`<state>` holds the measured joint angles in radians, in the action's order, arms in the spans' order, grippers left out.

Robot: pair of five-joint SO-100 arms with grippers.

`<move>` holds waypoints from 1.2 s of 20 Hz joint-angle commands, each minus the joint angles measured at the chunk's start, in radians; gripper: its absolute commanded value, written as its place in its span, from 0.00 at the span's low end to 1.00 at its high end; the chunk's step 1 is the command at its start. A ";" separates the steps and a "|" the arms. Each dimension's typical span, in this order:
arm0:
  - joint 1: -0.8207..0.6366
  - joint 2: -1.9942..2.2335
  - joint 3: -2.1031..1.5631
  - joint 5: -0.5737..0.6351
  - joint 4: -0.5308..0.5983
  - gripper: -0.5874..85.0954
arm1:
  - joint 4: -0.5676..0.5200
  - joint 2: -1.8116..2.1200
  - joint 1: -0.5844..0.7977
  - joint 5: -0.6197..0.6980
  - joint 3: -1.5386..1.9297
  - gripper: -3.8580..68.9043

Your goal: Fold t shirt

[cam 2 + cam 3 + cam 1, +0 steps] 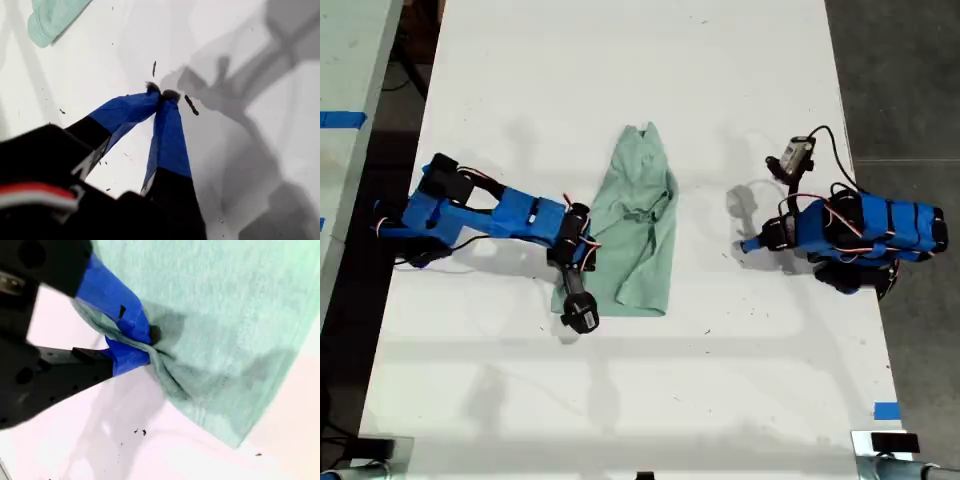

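Exterior view showed the shirt [638,225] lying crumpled lengthwise near the middle of the white table [620,70], narrow at its far end and wider at the near end, with a fold bunched along its middle. My second gripper [582,262] sat at the shirt's edge on the exterior view's left, its blue arm reaching in from that side. In the second wrist view my second gripper [145,342] had its blue-taped jaws closed on a gathered fold of the mint fabric [220,325], the cloth pinched between the tips and puckered around them, while the rest of the shirt spread flat on the table beyond.

My first gripper [748,243] rested on the exterior view's right, well apart from the shirt, its tips pointing toward it over bare table. In the first wrist view my first gripper [161,95] had its two taped fingers [170,135] pressed together at the tips with nothing between them, hovering just above the table surface [100,60]. A corner of the shirt [52,17] showed far off in that view. Small dark specks dotted the table near the tips.
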<state>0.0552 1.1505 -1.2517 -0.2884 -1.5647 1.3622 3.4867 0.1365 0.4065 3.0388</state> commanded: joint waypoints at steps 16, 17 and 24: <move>-0.235 0.064 0.285 0.284 0.374 0.01 | -0.008 0.014 -0.003 0.008 0.060 0.07; -0.238 0.028 0.285 0.298 0.419 0.01 | -0.009 0.014 -0.003 0.008 0.060 0.07; -0.172 -0.187 0.287 0.347 0.701 0.25 | -0.009 0.014 0.003 0.015 0.061 0.07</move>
<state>-0.1534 0.9465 -1.0293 0.0430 -0.9143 1.3622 3.4867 0.1365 0.4065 3.0388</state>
